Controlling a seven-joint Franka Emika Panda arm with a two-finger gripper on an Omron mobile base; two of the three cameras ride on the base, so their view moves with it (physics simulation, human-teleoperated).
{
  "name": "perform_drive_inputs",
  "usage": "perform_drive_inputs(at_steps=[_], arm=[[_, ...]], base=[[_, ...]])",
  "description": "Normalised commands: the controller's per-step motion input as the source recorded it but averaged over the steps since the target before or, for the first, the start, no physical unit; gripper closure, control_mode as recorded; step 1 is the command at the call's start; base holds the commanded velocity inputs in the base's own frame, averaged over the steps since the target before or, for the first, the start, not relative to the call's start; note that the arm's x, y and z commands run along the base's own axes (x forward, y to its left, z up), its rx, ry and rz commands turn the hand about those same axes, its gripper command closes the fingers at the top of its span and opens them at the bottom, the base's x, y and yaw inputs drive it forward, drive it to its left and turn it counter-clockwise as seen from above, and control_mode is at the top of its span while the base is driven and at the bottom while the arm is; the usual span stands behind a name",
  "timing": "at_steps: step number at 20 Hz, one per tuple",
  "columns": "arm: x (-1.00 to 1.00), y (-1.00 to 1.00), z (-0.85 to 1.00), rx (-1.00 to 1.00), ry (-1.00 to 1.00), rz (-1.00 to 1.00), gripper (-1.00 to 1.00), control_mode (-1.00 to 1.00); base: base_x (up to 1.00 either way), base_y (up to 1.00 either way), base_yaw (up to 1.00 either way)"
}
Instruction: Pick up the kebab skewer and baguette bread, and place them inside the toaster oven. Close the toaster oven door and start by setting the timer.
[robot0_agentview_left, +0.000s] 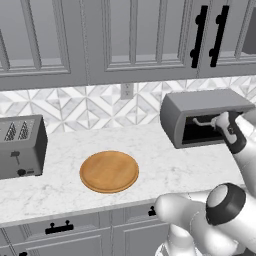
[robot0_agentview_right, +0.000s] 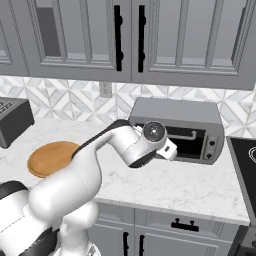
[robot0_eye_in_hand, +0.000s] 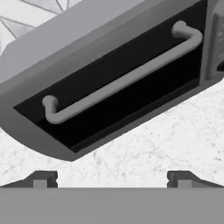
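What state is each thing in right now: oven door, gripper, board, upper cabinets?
toaster oven door: shut, bar handle across the dark glass.
gripper: open, holding nothing, in front of the door without touching it.
round wooden board: bare, flat on the counter.
upper cabinet doors: shut.

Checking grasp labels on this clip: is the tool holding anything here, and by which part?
Nothing is held. The tool stands open in front of the toaster oven door, short of its handle, with bare counter between the fingertips.

Bare counter (robot0_eye_in_hand: 144, 153) lies before the shut toaster oven door (robot0_eye_in_hand: 131, 94) — its handle (robot0_eye_in_hand: 122, 81) juts forward.
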Motion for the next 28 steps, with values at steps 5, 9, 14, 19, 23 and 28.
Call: perform_drive_inputs(at_steps=[5, 9, 14, 19, 23, 28], arm=[[-0.11, -0.46, 0.36, 0.21, 0.11, -0.27, -1.00, -1.00], [-0.03, -0.51, 0.25, 0.26, 0.18, -0.26, -1.00, -1.00], [-0.23, -0.48, 0.04, 0.27, 0.08, -0.08, -1.00, -1.00], [-0.26, -0.40, -0.24, 0.38, 0.00, -0.02, -1.00, -1.00], [0.18, 0.00, -0.33, 0.33, 0.00, -0.32, -1.00, -1.00], [0.11, -0.34, -0.06, 0.32, -0.01, -0.24, -1.00, -1.00]], base=[[0.00, 0.00, 0.00], [0.00, 0.00, 0.00], [0.00, 0.00, 0.00], [0.00, 0.00, 0.00], [0.00, 0.00, 0.00], [0.00, 0.00, 0.00]])
